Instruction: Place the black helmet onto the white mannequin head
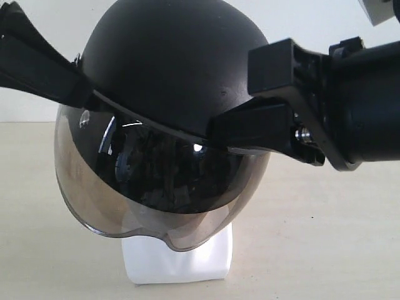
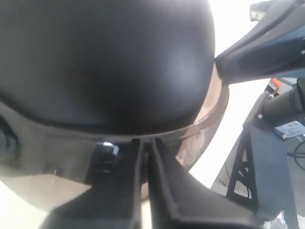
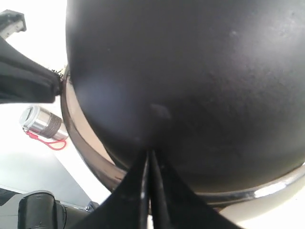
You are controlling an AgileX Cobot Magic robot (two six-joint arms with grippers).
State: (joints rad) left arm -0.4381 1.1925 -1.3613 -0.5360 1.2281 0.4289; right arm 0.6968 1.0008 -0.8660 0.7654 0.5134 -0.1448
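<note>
The black helmet (image 1: 169,62) sits over the white mannequin head, of which only the squarish base (image 1: 178,262) shows below the smoky visor (image 1: 150,187); the face is hidden behind the tint. My left gripper (image 1: 86,94) holds the helmet's rim on one side, its fingers nearly together at the visor's upper edge (image 2: 144,142). On the opposite side my right gripper (image 1: 215,128) is shut on the rim, its fingertips meeting against the shell (image 3: 149,153). The shell fills both wrist views (image 2: 105,62) (image 3: 200,71). Straps and buckle are out of sight.
The base stands on a beige table (image 1: 325,237) before a white wall. A metal cylinder with a red cord (image 3: 43,123) lies off to one side, and a black frame stand (image 2: 257,167) is beyond the table.
</note>
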